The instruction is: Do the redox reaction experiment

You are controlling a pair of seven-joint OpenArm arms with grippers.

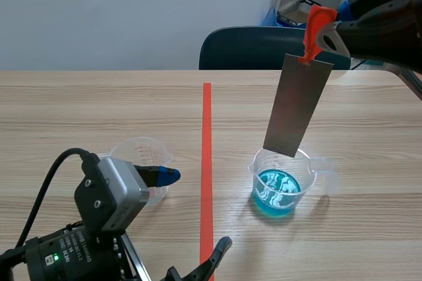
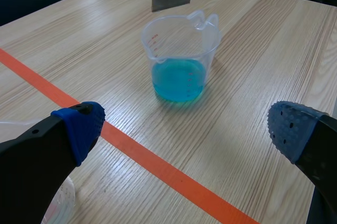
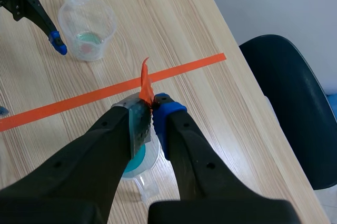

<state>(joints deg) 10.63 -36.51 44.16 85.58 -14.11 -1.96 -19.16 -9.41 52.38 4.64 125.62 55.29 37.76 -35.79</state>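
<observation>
So from where I'm standing this looks maybe halfway, with the main bit not done yet. The right tool [image 3: 152, 116] is clamped on the little orange tab at the top end of a flat grey metal strip [image 1: 298, 106], and the strip hangs at a slant from the tool. Directly below that tool sits the beaker of blue liquid [image 1: 280, 185]. The strip's lower edge is about level with the rim, and it's clearly not in the blue stuff yet. I'd say the pick-up is sorted and the strip is lined up; what's left is lowering it into the liquid and letting the reaction go. The left tool [image 2: 187, 129] is down low over the worktop [image 1: 99, 109] with its two pads wide apart, gripping nothing. A second beaker [image 1: 142, 156] sits just beside one of its pads, nearly empty, with only a faint tint at the bottom as far as I can tell. The blue beaker is well ahead of that tool, past the orange tape line [image 1: 207, 162].
</observation>
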